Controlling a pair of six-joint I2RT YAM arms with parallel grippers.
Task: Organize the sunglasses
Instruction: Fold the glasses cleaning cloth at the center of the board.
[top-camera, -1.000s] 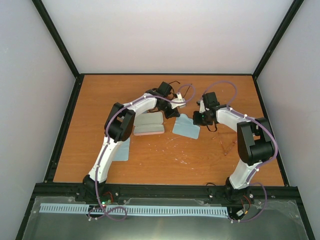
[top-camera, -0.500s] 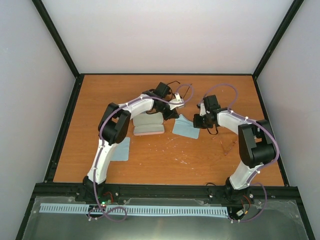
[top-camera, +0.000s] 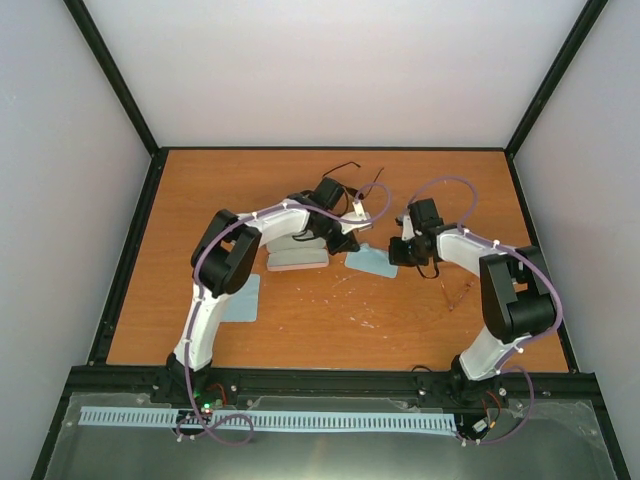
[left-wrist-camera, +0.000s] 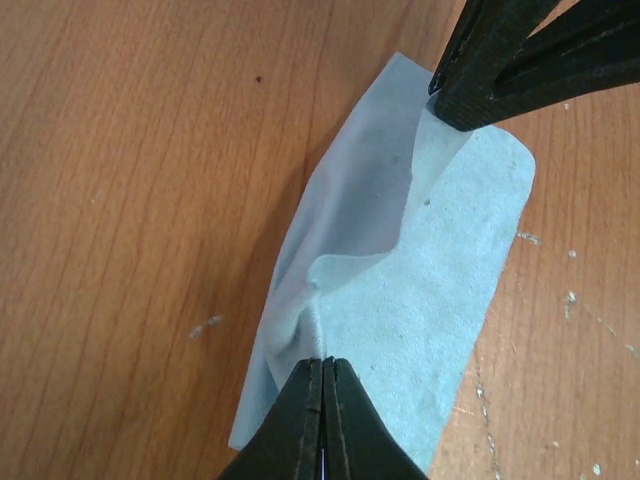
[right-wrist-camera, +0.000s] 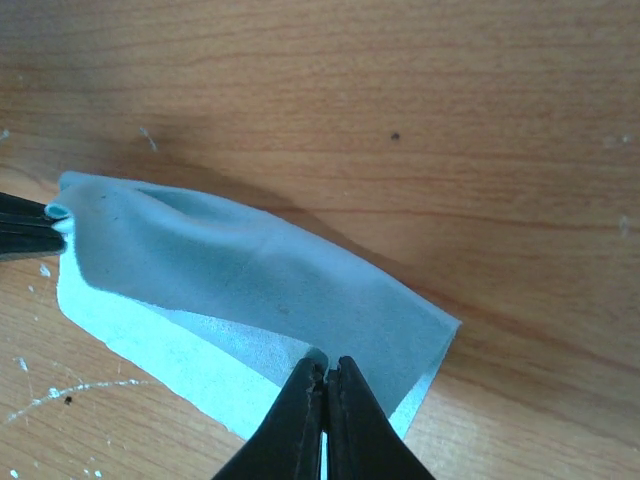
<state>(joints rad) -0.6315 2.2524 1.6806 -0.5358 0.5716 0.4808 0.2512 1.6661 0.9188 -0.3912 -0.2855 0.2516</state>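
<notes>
Left arm: my left gripper (left-wrist-camera: 323, 364) is clenched tight, jaws together, pinching a raised fold on one edge of the light-blue square cloth (left-wrist-camera: 430, 290).
Right arm: my right gripper (right-wrist-camera: 323, 366) is clamped just as tightly on the opposite edge of that cloth, with both tips low over the table.
Between the grippers: the two grippers face each other from left and right, close together, and only the cloth is between them.
Cloth: its far part is lifted and doubled over toward me in a soft roll, with the paler underside showing. The near part lies flat on the wood.
Table: I see a bare orange-brown wooden tabletop (top-camera: 200, 200), with pale scuffs and flecks on the near side of the cloth.
Left of the cloth: a blue-grey oblong case (top-camera: 293, 250) lies partly under my left forearm with a pink strip along its near edge. I cannot tell whether it is one case or two.
Near left: a second light-blue cloth (top-camera: 244, 300) lies flat, tucked beside my left arm.
Task item: the pale reddish-clear sunglasses (top-camera: 458, 290) lie on the table to the right of and nearer than the held cloth, apart from it, close to my right arm's elbow.
Far side: thin black lines (top-camera: 338, 167) sit beyond my left wrist. I cannot tell whether they are frame or cable.
</notes>
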